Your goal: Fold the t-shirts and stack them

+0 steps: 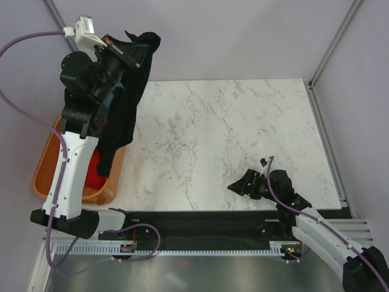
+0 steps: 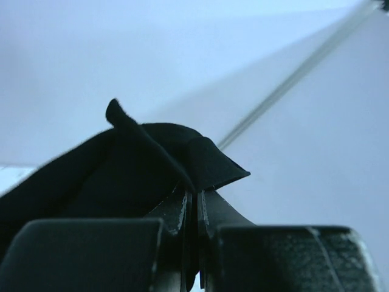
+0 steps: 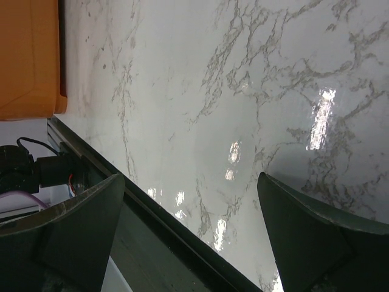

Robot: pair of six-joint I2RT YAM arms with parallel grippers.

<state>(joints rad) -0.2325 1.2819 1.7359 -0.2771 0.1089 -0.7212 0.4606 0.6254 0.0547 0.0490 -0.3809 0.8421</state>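
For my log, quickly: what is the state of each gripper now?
Left gripper: closed on the black t-shirt.
Right gripper: open, holding nothing.

Top view looks down over the whole desk (image 1: pixel 231 134) from the near edge. Left wrist view, tight behind its tool (image 2: pixel 196 201), faces the far walls (image 2: pixel 91 48). Right wrist view skims the desk leftward, sharing the orange basket (image 3: pixel 27 61) with the top view.

Black t-shirt (image 1: pixel 124 100) hangs from its bunched top; a red one (image 1: pixel 92 174), probably crumpled, lies in the orange basket (image 1: pixel 45 177).

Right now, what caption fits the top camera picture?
Left gripper holds up a black t-shirt dangling into the orange basket; right gripper is open.
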